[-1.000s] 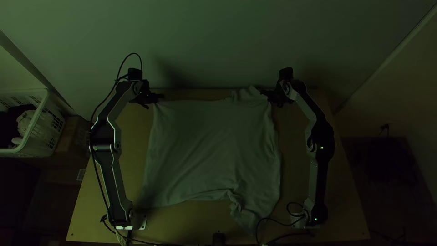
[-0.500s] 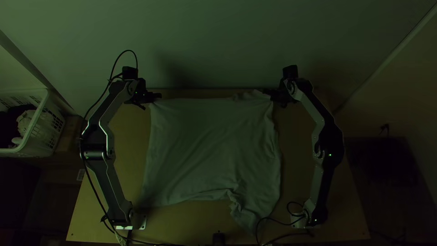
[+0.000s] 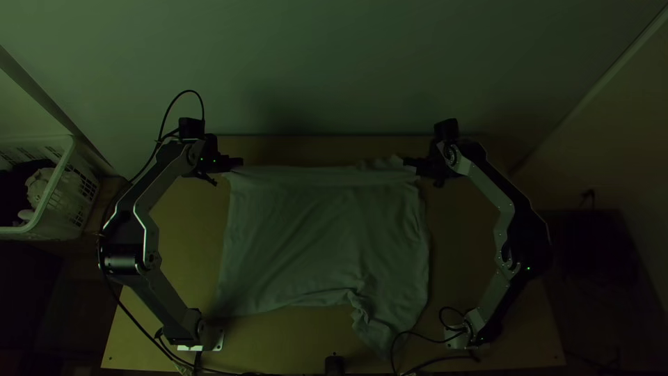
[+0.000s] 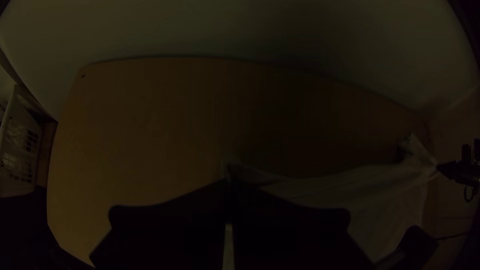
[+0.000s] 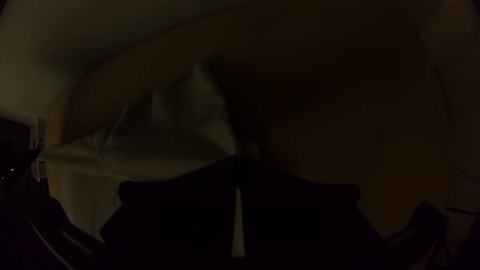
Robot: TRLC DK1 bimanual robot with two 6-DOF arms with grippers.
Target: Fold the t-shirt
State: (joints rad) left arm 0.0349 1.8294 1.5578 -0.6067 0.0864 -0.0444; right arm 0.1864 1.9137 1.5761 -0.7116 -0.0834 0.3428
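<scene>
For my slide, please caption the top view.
Black left gripper and right gripper hold a pale cloth T-shirt by its far edge.

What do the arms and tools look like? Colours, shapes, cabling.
Left arm and right arm: silver-grey links, black joints, small green lights. Black cable loops off the left one; another curls by the right one's base. Left tool and right tool: two wide, flat black fingers each.

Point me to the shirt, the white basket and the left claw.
Shirt (image 3: 316,240): top view, middle of its spread body.
White basket (image 3: 58,170): top view, on the rim nearest the table.
Left claw (image 4: 230,182): left wrist view, midway between its fingertips.
</scene>
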